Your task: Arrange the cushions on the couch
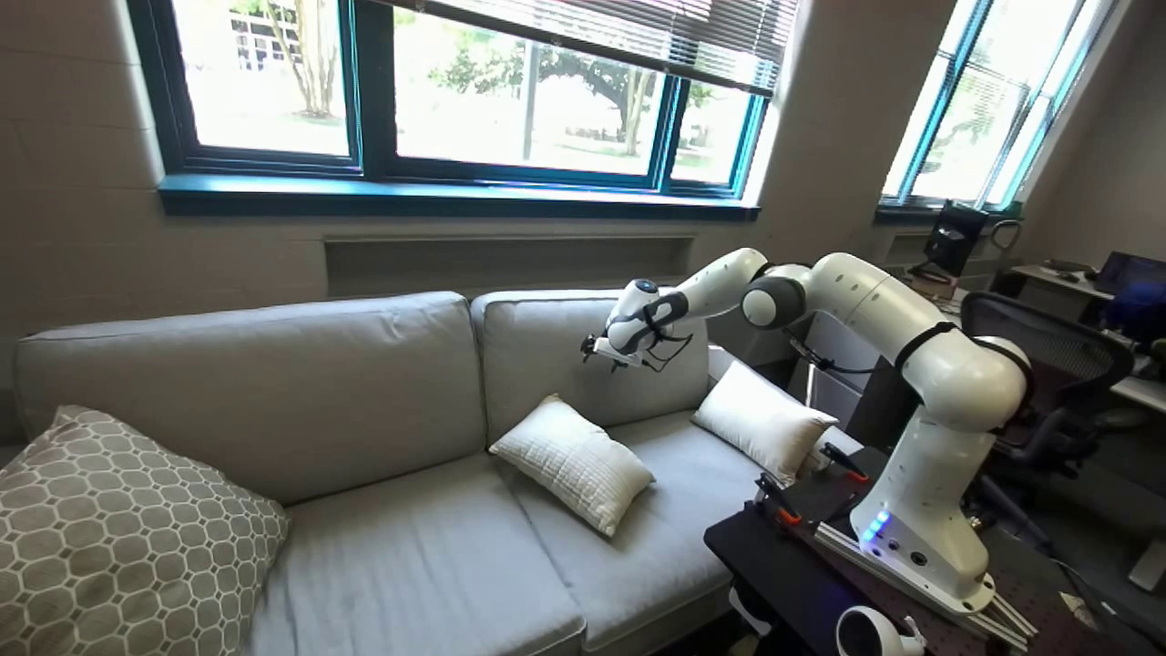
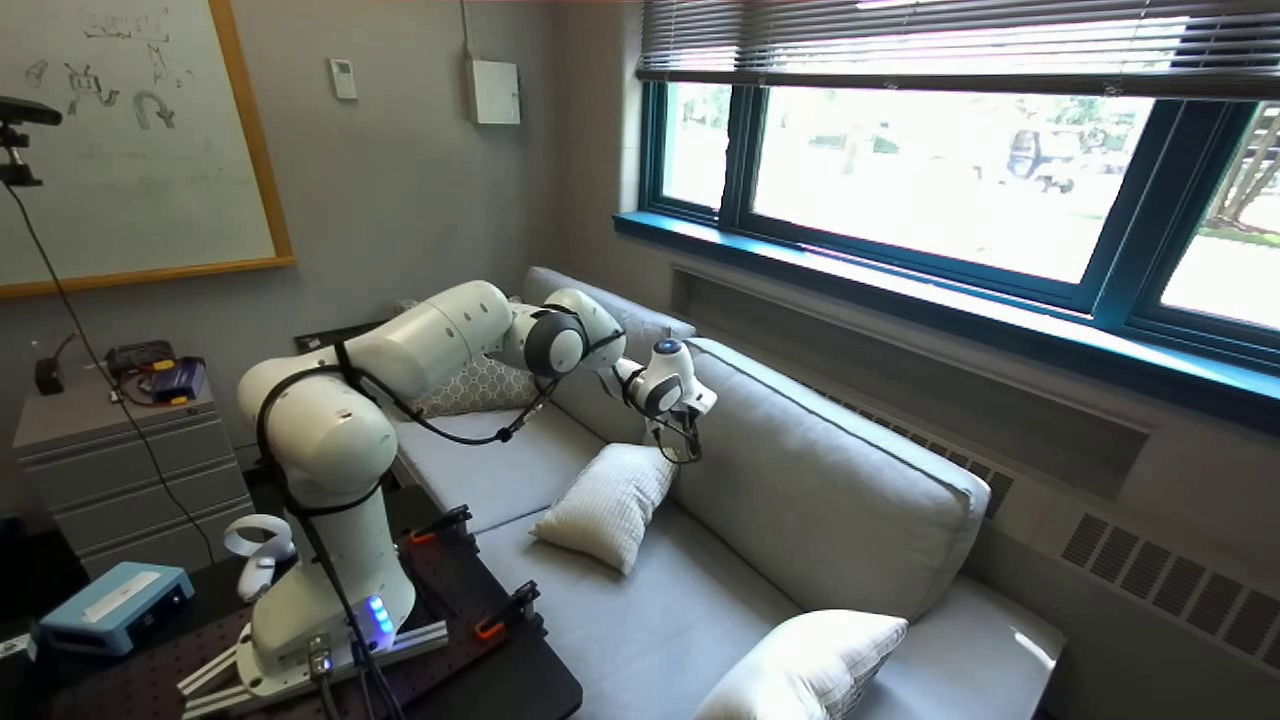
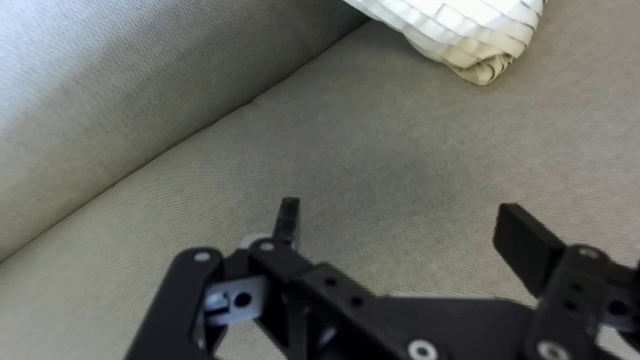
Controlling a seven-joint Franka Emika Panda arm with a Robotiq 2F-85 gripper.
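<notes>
Cushions (image 1: pixel 572 463), plump, textured, grey fabric couch (image 1: pixel 392 547)

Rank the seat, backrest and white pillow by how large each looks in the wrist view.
1. Seat
2. Backrest
3. White pillow, cut off at the top edge

All three run out of frame, so this ranks visible parts only.

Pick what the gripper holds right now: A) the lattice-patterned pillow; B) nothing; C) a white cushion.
B: in the wrist view the gripper stands open, only fabric of the couch shows in its gap, and a white cushion lies apart from it.
</notes>
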